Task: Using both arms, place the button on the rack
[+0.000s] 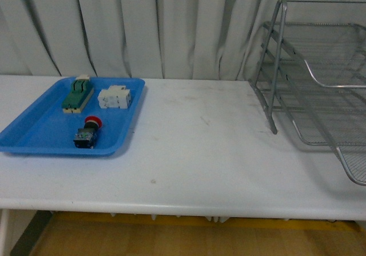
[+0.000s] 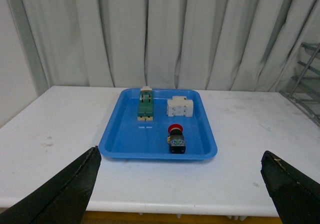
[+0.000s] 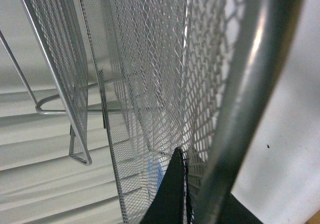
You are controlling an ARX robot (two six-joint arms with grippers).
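Lying in the tray (image 1: 34,133), the button (image 1: 88,131) is not yet moved to the rack (image 1: 320,104). The left pincer (image 2: 180,154) is held wide and empty; the right pincer (image 3: 175,199) is nearly shut.

The tray (image 1: 34,135) lies on the left of the surface (image 1: 200,153). The rack (image 1: 275,67) stands on the right, well apart from it, its tiers stacked one above another. In the tray, the switch block (image 1: 78,94) lies at the back left, with the breaker (image 1: 115,98) just beside it on the right. The button (image 1: 88,130) lies in front of both, near the front rim. A curtain (image 1: 143,27) hangs behind the surface.
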